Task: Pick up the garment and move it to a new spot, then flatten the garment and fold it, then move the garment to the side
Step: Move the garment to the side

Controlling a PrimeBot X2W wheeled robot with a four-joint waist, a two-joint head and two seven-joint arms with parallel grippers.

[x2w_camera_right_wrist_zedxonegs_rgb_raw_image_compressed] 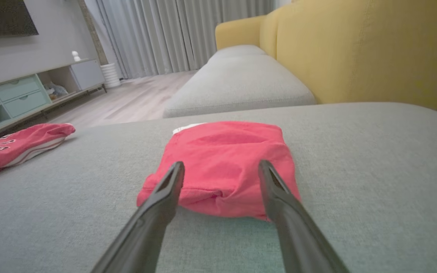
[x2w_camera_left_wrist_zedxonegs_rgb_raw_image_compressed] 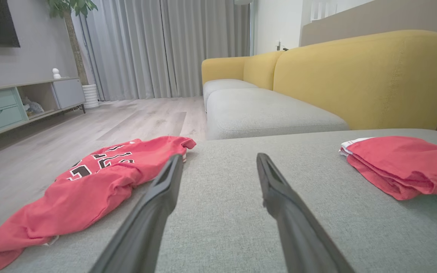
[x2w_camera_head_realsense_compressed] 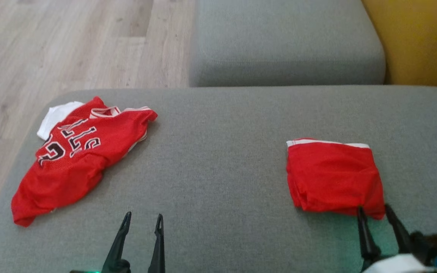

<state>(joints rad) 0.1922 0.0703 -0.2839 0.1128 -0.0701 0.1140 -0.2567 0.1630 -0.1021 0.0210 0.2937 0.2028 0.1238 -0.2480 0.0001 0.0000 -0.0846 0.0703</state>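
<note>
A red basketball jersey with black-and-white lettering lies crumpled at the left end of the grey cushion, with a white piece of cloth under its far corner. It also shows in the left wrist view, jersey. A folded red garment with a white band lies on the right. My left gripper stands open over bare cushion between the two. My right gripper is open at the folded garment's near edge, holding nothing.
A second grey seat cushion lies beyond, with a yellow sofa back at the right. Wooden floor runs along the cushion's left edge. A low TV cabinet and curtains stand across the room.
</note>
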